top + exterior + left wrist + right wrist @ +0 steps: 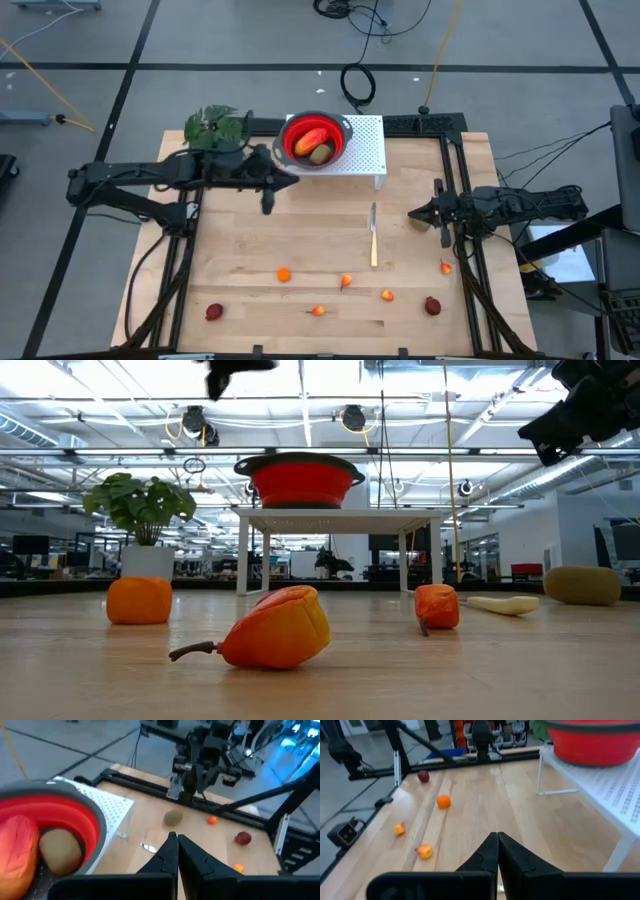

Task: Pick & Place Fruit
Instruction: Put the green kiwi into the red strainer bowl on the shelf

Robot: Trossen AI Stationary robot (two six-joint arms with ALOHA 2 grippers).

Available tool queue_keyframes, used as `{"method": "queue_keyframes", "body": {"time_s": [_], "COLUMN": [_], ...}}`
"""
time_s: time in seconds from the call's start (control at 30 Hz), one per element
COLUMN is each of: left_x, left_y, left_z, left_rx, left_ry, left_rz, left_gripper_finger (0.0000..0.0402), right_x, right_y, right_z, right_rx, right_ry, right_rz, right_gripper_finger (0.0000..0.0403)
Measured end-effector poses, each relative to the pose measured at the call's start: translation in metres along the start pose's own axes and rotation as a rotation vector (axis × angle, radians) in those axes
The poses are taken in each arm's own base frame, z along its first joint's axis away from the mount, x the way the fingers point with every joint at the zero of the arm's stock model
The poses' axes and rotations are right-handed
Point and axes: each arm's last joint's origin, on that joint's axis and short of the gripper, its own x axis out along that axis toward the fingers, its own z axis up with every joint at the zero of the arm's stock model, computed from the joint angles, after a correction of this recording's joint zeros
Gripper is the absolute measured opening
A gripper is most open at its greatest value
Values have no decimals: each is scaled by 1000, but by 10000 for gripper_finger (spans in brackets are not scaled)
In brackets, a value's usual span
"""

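Left end effector [292,181]: fingers pressed together on nothing, held above the surface just beside the red bowl [316,139].

Right end effector [413,213]: likewise clenched and empty, near the right edge, with a brown oval fruit [444,225] just beside it.

Red bowl: soft-looking ribbed wall with a grey rim, standing on a white perforated stand [362,150]. It holds a red-yellow oblong fruit [311,140] and a second brown oval fruit [321,153], touching each other.

Loose fruit: small, rounded and matte, scattered along the near part of the wooden surface [300,240]. They include an orange one [284,274], three orange stemmed ones [345,281] [318,311] [387,295], one [446,266] by the right rail, and two dark-red ones [214,312] [432,306].

Relation for the next pick: the loose brown oval lies closest to the right end effector; the scattered pieces lie well toward the front from both arms.

Knife [373,236]: slim, its long axis running front to back, mid-surface.

Leafy green plant [214,126]: back left corner.
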Motion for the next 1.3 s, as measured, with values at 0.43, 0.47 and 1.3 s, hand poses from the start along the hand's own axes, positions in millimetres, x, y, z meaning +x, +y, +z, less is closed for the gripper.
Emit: {"method": "queue_keyframes", "body": {"time_s": [0.43, 0.47, 1.3], "left_x": [-65, -69, -119], "left_y": [3, 4, 27], "left_z": [-50, -52, -125], "left_rx": [-7, -6, 26], "left_ry": [-73, -82, -183], "left_rz": [-18, -22, -38], "left_gripper_finger": [2, 4, 3], "right_x": [22, 23, 31], "right_y": [3, 3, 12], "right_z": [-1, -1, 40], "right_rx": [83, 94, 155], "right_ry": [89, 96, 282], "right_rz": [-16, -18, -45], "right_gripper_finger": [0, 0, 0]}}
